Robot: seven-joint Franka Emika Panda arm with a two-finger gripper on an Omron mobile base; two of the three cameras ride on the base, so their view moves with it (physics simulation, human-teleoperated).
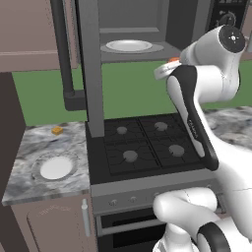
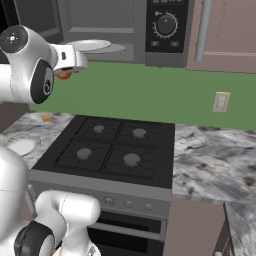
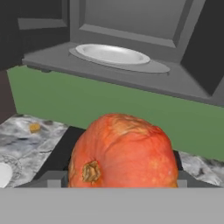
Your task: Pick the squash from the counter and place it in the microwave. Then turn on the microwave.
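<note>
The orange-red squash (image 3: 124, 151) looms large in the hand view, its stem end facing the camera. My gripper (image 1: 170, 63) is shut on it and holds it in the air out toward the stove's front, just below and in front of the microwave (image 2: 167, 50). A sliver of the squash (image 1: 173, 60) (image 2: 62, 75) peeks out beside the white hand. The microwave door (image 1: 91, 64) stands swung open to the left. Inside, a white turntable plate (image 3: 111, 53) (image 1: 129, 45) lies on the grey floor. The counter (image 1: 34, 147) (image 2: 215, 160) flanks the stove on both sides.
A black four-burner stove (image 1: 142, 142) lies under the arm, with an oven below it. On the left counter sit a small yellow cube (image 1: 57, 130) and a white plate (image 1: 55, 167). The microwave's dial (image 2: 165, 25) is on its right panel. A wall outlet (image 2: 221, 101) is on the green backsplash.
</note>
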